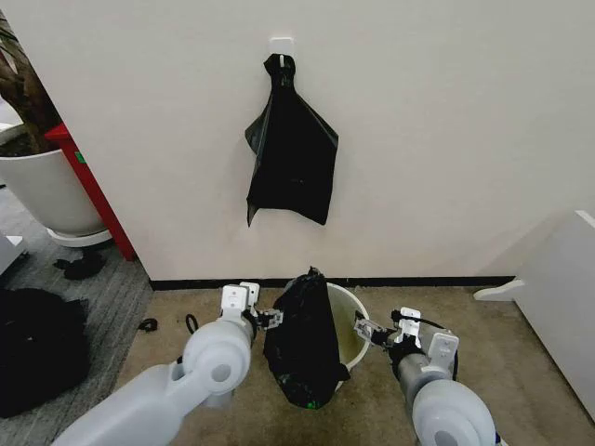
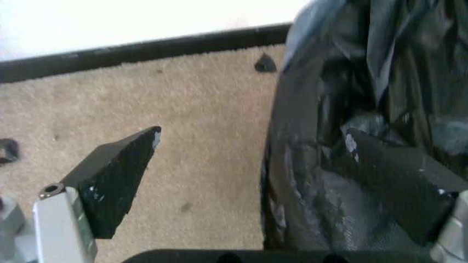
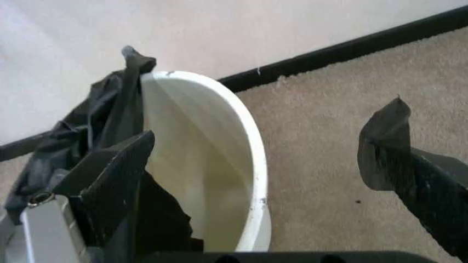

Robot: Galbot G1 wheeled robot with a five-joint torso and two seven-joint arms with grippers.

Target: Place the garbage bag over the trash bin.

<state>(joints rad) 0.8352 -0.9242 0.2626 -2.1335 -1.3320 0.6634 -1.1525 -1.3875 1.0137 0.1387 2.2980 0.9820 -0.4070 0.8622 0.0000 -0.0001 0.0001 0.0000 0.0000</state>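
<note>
The trash bin (image 1: 352,327) is a small white bucket on the beige carpet close to the wall. The glossy black garbage bag (image 1: 302,342) is draped over the bin's left side and peaks above the rim. In the right wrist view the bag (image 3: 80,131) covers one side, while the bin's inside (image 3: 212,164) is bare. My left gripper (image 1: 270,319) is open at the bag's left edge; one finger (image 2: 398,175) lies against the bag (image 2: 351,109) and the other (image 2: 117,175) is over carpet. My right gripper (image 1: 370,330) is open with the bin's right rim between its fingers (image 3: 109,186).
Another black bag (image 1: 291,158), knotted at its top, hangs from a wall hook above the bin. A large white plant pot (image 1: 42,190) and a red panel (image 1: 93,190) stand at the left, a dark heap (image 1: 33,358) lies lower left, and a white board (image 1: 558,307) stands at the right.
</note>
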